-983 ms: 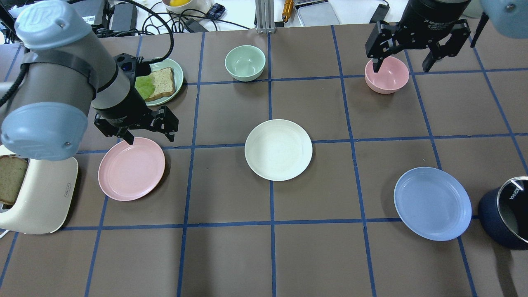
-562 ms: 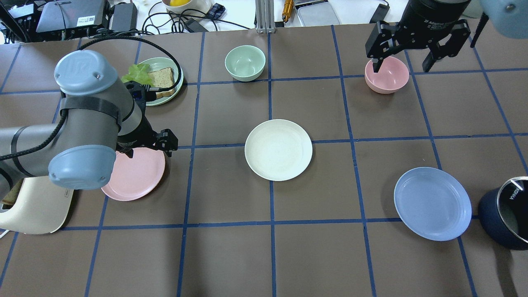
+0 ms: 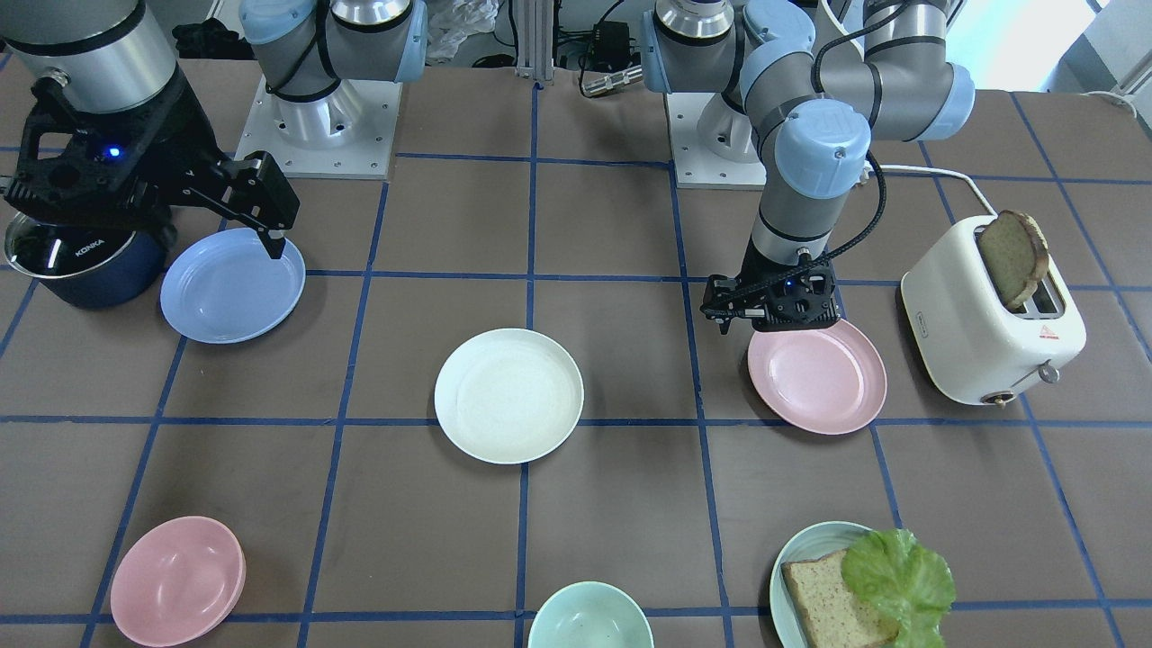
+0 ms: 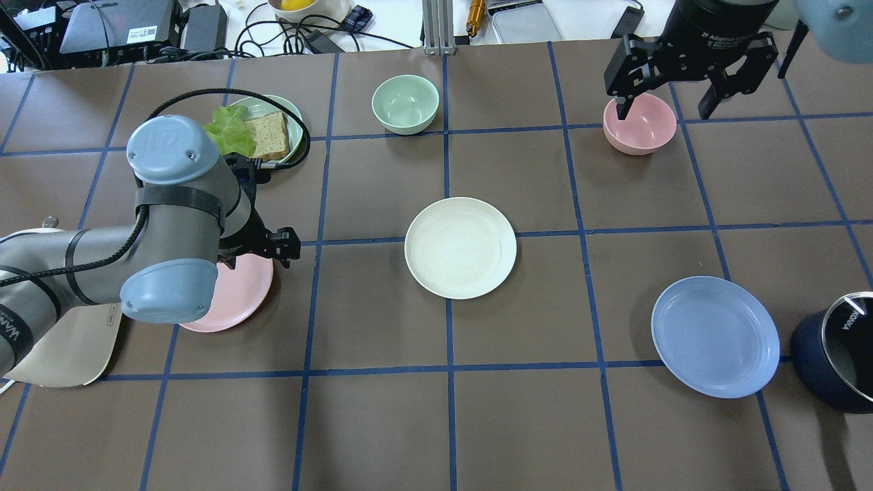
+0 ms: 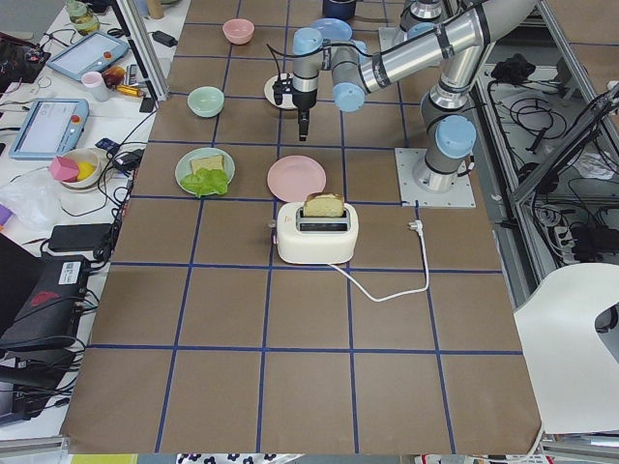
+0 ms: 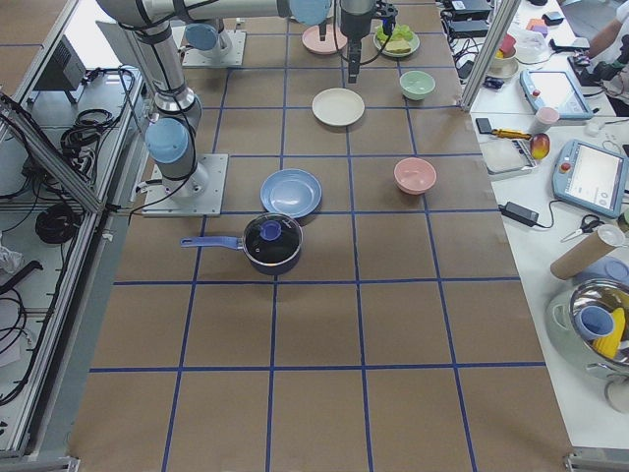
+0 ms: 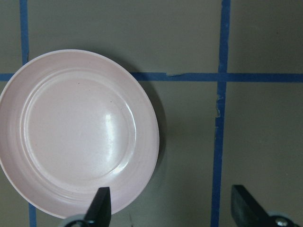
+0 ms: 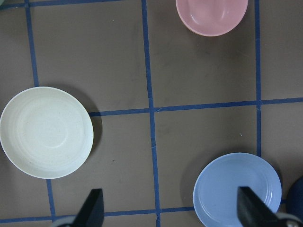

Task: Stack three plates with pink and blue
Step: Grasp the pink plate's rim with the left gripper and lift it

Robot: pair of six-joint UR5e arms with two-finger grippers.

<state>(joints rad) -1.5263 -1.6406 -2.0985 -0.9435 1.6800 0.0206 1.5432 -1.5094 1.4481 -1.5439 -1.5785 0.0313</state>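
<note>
The pale pink plate (image 4: 239,293) lies at the table's left, partly under my left arm; it also shows in the front view (image 3: 817,376) and the left wrist view (image 7: 78,142). My left gripper (image 4: 258,251) is open low over its far right rim, one finger (image 7: 101,205) over the rim and the other over bare table. The cream plate (image 4: 460,247) lies in the middle. The light blue plate (image 4: 715,336) lies at the right front. My right gripper (image 4: 663,109) is open and empty, high above the far right.
A pink bowl (image 4: 640,124) sits beyond the right gripper. A green bowl (image 4: 405,103) stands at the far middle. A teal plate with bread and lettuce (image 4: 273,129) is beyond the left arm. A toaster (image 3: 990,315) and a navy pot (image 4: 835,361) flank the table.
My left arm has swung in and lowered, bringing its open gripper slightly right and nearer the pink plate's rim. The right arm and all plates have not moved.
</note>
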